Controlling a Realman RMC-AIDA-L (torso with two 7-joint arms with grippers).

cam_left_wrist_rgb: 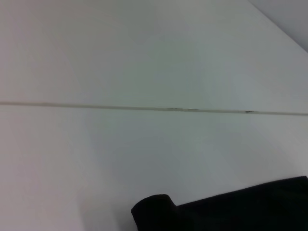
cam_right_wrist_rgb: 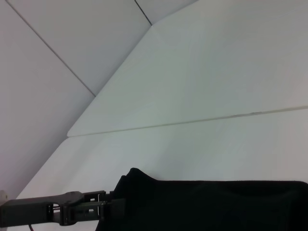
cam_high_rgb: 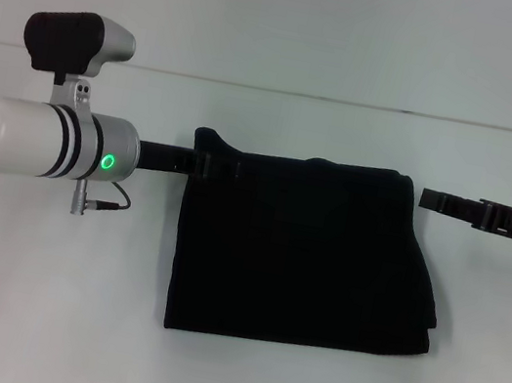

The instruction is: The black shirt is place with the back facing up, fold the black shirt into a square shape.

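We see one black shirt (cam_high_rgb: 304, 255) lying on the white desk (cam_high_rgb: 233, 376), near the middle of the head view. It is folded into a wide, nearly rectangular block, and its long axis runs from the robot's left to the robot's right. The far edge is almost straight, with a small raised corner at the far left end, and the near right corner shows stacked layers of fabric that stick out a little to the right. We cannot tell from these views which way the neckline points. There are two pincers. The left pincer (cam_high_rgb: 203, 164) reaches in from the left side and meets the far left corner of the shirt; its fingers are spread wide open there, and the right wrist view also shows a dark pincer at that corner. The right pincer (cam_high_rgb: 430, 199) is at the far right corner of the shirt, just beside the fabric, with a small strip of desk between them. We cannot tell if its fingers are spread or pressed together. In the left wrist view only an edge of the shirt and the pale desk with one thin seam line (cam_left_wrist_rgb: 144, 108) appear.
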